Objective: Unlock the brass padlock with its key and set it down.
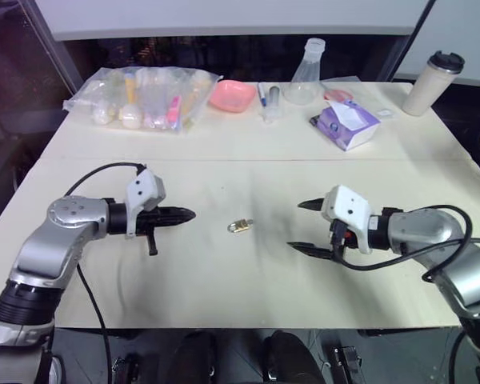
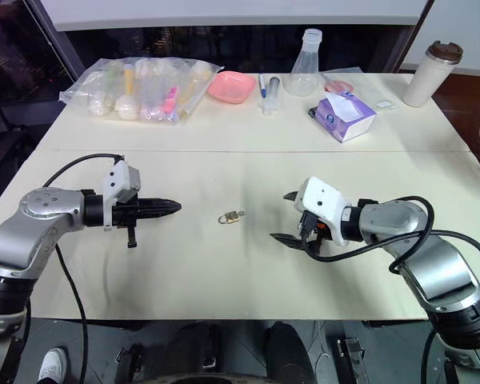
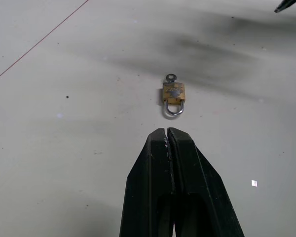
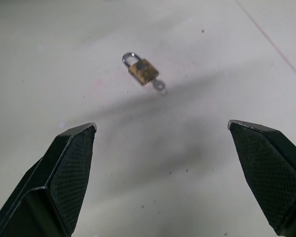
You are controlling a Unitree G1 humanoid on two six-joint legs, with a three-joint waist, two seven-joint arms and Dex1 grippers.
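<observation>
- Both grippers hang low over the near half of the tabletop, closest to the camera, one on each side of the lock.
- On the robot's left, the left gripper (image 1: 188, 214) has its two black fingers pressed tight together, and it holds nothing.
- On the robot's right, the right gripper (image 1: 304, 226) has its fingers spread wide, and they are empty too.
- Between them the brass padlock (image 1: 239, 226) lies flat on the tabletop (image 1: 224, 288), near the middle, apart from both grippers.
- Its silver loop looks closed, and its loop end faces the left gripper.
- At the other end, the key (image 4: 160, 86) sticks out of the lock's bottom, on the right gripper's side.
- So I think the lock is not open yet, and nobody has picked it up.
- To do this well, one gripper should hold the gold block still, not the thin loop.
- Then the other can pinch the little key head and turn it slowly.
- Everything here is tiny and shiny, so a fast grab could push it away.
</observation>
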